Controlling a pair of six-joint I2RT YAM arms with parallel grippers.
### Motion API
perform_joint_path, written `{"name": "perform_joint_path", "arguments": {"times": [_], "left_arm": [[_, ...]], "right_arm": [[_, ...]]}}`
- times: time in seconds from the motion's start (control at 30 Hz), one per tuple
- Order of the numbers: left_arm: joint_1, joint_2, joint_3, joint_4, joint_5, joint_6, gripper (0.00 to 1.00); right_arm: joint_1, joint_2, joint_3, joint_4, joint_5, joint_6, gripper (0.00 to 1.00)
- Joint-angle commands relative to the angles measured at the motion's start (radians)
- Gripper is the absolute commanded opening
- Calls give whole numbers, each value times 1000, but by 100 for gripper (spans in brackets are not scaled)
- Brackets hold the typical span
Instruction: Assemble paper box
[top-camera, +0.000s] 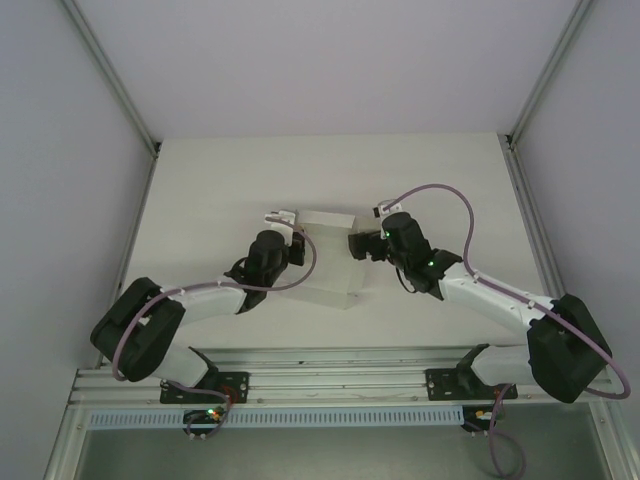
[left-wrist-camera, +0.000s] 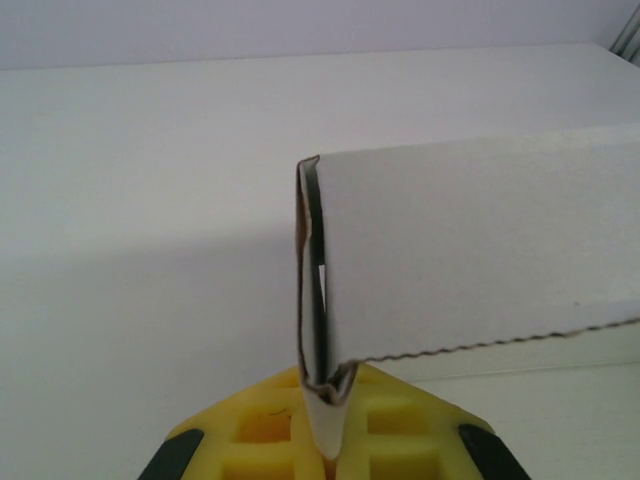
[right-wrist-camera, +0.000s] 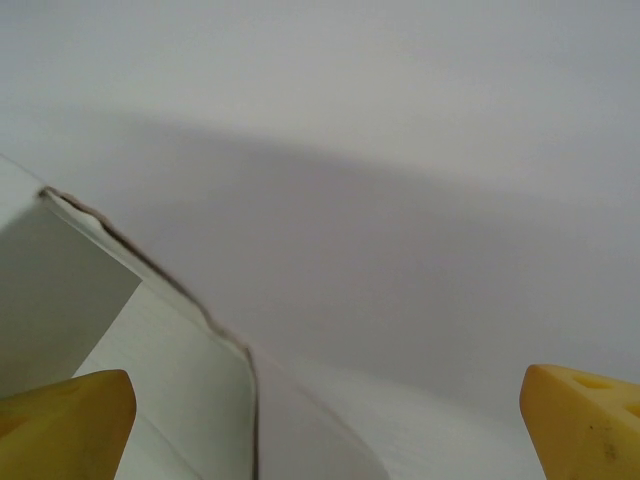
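Top external view: the paper box (top-camera: 326, 255), of thin white card and partly folded, sits near the middle of the white surface (top-camera: 200, 180), directly between the two arms. One panel stands up at its far side and paler card extends toward the arm bases. The left end effector (top-camera: 290, 226) is at the box's left far corner and the right end effector (top-camera: 358, 245) is just beside its right edge. Left wrist view: the paper box (left-wrist-camera: 470, 260) presents a broad white panel running off to the right, with a raw wavy lower edge and a doubled, folded edge standing upright at its left. The left end effector (left-wrist-camera: 325, 445) is closed on the bottom of that folded edge, and its yellow pads (left-wrist-camera: 270, 425) press the card from either side with no gap visible. Right wrist view: the right end effector (right-wrist-camera: 325, 430) is spread wide, its yellow fingertips (right-wrist-camera: 65, 415) at opposite lower corners of the frame. It grips nothing. A bent flap of the paper box (right-wrist-camera: 190, 390) lies between the fingers, nearer the left one. Whether that fingertip touches the card cannot be determined.
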Motion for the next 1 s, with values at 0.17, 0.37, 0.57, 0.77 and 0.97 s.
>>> {"name": "perform_joint_path", "arguments": {"times": [0.17, 0.37, 0.57, 0.77, 0.97], "left_arm": [[-12, -34, 0, -1, -11, -52, 0], [-8, -59, 29, -78, -74, -54, 0], [-3, -87, 41, -90, -64, -56, 0], [-3, -99, 66, -130, -65, -28, 0], [-4, -109, 59, -144, -92, 7, 0]], "right_arm": [[-2, -77, -79, 148, 22, 54, 100], [-2, -211, -134, -11, 76, 86, 100], [-1, -239, -164, -133, 132, 125, 100], [-2, -173, -145, -160, 181, 160, 100], [-6, -134, -124, -215, 219, 149, 100]]}}
